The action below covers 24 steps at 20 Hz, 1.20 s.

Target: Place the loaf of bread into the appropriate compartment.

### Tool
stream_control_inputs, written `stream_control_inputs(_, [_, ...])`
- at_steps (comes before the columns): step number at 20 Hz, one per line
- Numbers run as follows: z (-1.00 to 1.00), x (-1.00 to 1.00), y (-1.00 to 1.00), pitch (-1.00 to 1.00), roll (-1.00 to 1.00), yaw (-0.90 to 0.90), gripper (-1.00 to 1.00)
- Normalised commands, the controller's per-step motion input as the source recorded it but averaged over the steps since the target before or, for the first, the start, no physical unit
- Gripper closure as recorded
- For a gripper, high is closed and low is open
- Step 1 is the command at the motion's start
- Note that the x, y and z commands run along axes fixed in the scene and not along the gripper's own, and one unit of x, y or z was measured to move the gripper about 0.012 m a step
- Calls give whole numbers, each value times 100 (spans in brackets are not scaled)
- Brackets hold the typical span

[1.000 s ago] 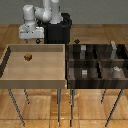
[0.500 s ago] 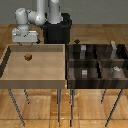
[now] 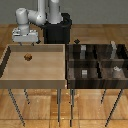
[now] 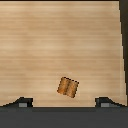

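Note:
The loaf of bread (image 3: 28, 57) is a tiny brown lump on the floor of the light tan tray (image 3: 10, 75), toward its back left in the exterior view. My gripper (image 3: 25, 43) hangs open above the tray's back edge, just behind the loaf and apart from it. In the wrist view the loaf (image 4: 68, 86) lies between and slightly ahead of the two fingertips (image 4: 22, 102), which hold nothing. The compartment (image 3: 85, 73), the near cell of the dark wooden bin (image 3: 97, 62) closest to the tray, holds a small low grey cube.
A whitish rounded piece (image 3: 116, 70) occupies the bin's near cell on the exterior view's right. Grey blocks (image 3: 83, 49) stand in the two back cells. The robot's black base (image 3: 57, 31) is behind the tray. Tray and bin stand on thin metal legs.
My gripper has shifted toward the exterior view's left and come down closer to the tray. The loaf has not moved.

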Motion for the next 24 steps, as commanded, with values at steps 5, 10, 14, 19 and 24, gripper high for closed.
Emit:
stream_control_inputs(5, [-80, 0, 0, 0, 0, 0, -100])
stream_control_inputs(10, [-40, 0, 0, 0, 0, 0, -100])
stream_control_inputs(14, [0, 0, -25, 0, 0, 0, -100])
stream_control_inputs(19, [-80, 0, -20, 0, 0, 0, -100])
stream_control_inputs(24, [-40, 0, 0, 0, 0, 0, 100])
